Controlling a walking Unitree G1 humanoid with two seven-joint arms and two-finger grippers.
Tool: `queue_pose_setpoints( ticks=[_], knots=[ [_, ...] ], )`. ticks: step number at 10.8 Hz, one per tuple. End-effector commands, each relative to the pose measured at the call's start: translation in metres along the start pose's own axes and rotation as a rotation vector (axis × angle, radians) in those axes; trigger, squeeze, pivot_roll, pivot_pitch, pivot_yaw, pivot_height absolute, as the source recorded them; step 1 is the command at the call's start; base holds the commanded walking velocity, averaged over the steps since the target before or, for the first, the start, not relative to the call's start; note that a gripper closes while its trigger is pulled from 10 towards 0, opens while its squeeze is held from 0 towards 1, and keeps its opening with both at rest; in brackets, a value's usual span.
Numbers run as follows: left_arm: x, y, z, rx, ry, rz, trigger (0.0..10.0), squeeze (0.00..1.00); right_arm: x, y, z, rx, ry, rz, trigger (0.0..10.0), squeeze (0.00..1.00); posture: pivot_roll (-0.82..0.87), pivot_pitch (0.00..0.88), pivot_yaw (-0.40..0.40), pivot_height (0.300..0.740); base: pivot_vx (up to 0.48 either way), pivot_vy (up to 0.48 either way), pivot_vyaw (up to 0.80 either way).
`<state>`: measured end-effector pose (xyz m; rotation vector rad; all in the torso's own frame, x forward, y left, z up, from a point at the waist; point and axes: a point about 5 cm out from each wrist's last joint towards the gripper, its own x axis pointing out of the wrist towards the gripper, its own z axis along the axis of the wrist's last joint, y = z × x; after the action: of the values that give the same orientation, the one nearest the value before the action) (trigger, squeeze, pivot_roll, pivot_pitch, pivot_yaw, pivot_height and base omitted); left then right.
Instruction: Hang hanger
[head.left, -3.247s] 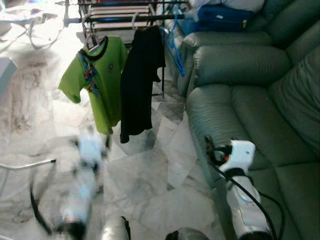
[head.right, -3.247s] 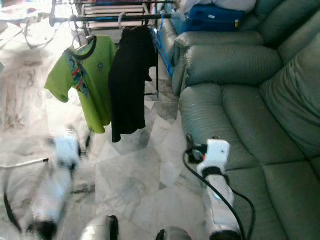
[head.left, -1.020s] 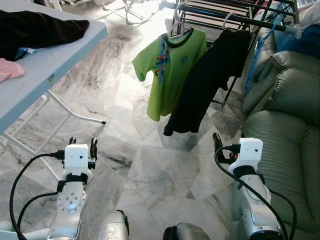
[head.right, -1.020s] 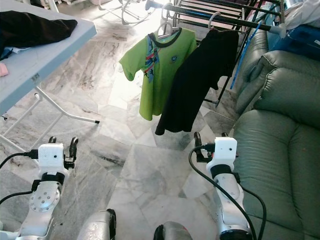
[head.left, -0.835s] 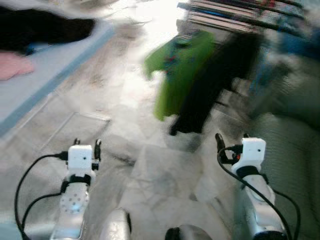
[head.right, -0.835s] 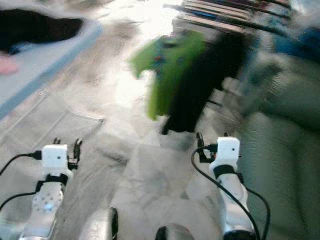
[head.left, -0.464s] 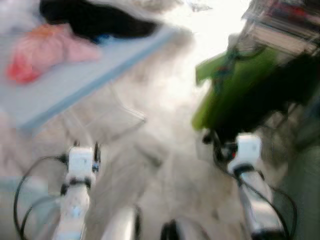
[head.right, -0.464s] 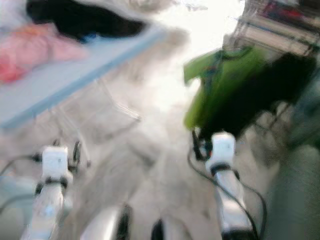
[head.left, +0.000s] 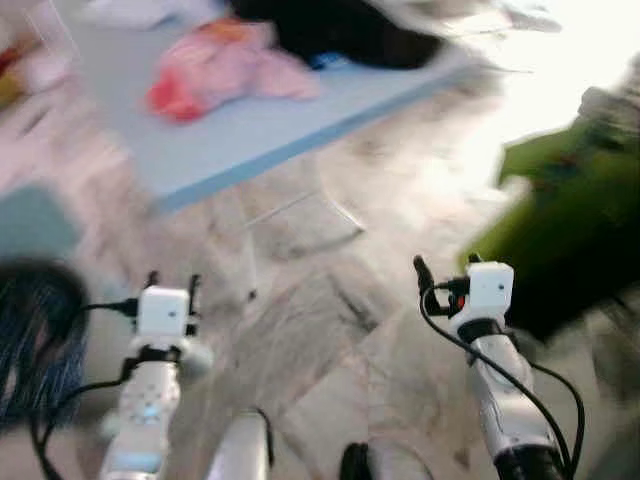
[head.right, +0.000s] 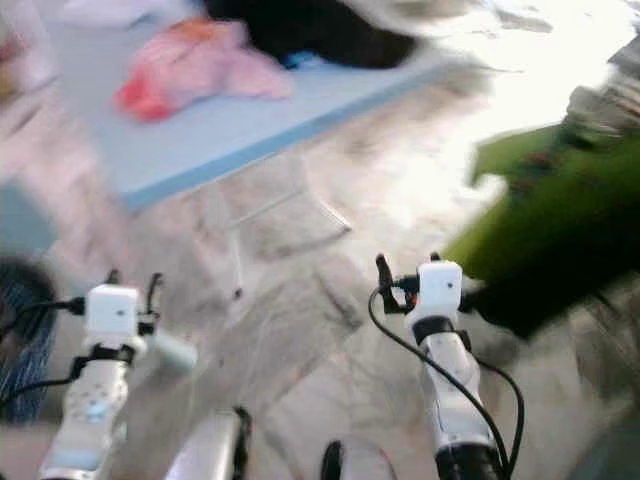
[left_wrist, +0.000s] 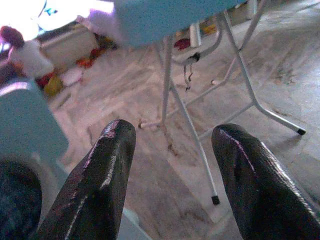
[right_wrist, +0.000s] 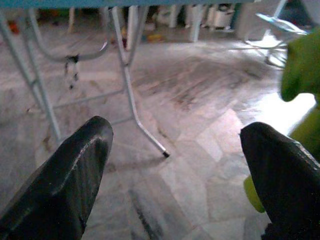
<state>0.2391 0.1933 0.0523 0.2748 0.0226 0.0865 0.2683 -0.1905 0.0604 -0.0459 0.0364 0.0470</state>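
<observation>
Head views blurred. Landmark: one light-blue folding bench (head.left: 300, 120), upper left to centre.

- Left of bench, low at frame edge: one dark blue ribbed object (head.left: 35, 330), identity not discernible; one pale teal block (left_wrist: 27, 120) just above it.
- On bench, counted: one pink-and-red garment (head.left: 225, 70); one black garment (head.left: 340, 30) right of it, touching or nearly so.
- Below bench: white tubular legs (left_wrist: 187, 100) on marble floor (head.left: 320, 330); small clutter beyond, too blurred to identify.
- Below bench's near edge, low left: left gripper (left_wrist: 172, 165), jaws apart, moderate gap, holding nothing.
- Right of bench legs, low: right gripper (right_wrist: 185, 175), jaws wide apart, holding nothing.
- Well right of bench: one green shirt (head.left: 565, 210) hanging, black garment (head.left: 590, 280) just beside it. Hanger not distinguishable in the blur.
</observation>
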Motion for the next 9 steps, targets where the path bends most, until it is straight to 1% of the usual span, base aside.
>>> queue_pose_setpoints(
  ticks=[1, 3, 7, 9],
  knots=[
    [-0.0035, -0.0007, -0.0024, 0.011, 0.009, 0.000, 10.0, 0.00, -0.0018, -0.0011, -0.0030, 0.002, 0.010, -0.003, 10.0, 0.00, 0.08, 0.198, -0.074, 0.740, 0.000, 0.000, 0.80],
    [-0.0047, -0.0038, -0.0028, 0.006, 0.012, 0.002, 10.0, 0.00, 0.0014, -0.0045, -0.0011, 0.000, 0.005, -0.011, 10.0, 0.00, 0.08, 0.200, -0.074, 0.740, 0.000, 0.000, 0.67],
    [-0.0059, -0.0028, -0.0056, 0.031, 0.022, 0.004, 10.0, 0.00, -0.0011, -0.0015, -0.0028, -0.004, 0.008, -0.007, 10.0, 0.00, 0.07, 0.189, -0.072, 0.740, 0.000, 0.000, 0.00],
    [-0.0045, -0.0025, -0.0050, 0.026, 0.022, 0.007, 10.0, 0.00, -0.0040, -0.0029, -0.0068, -0.005, 0.021, -0.009, 10.0, 0.00, 0.08, 0.183, -0.075, 0.740, 0.000, 0.000, 0.00]
  ],
)
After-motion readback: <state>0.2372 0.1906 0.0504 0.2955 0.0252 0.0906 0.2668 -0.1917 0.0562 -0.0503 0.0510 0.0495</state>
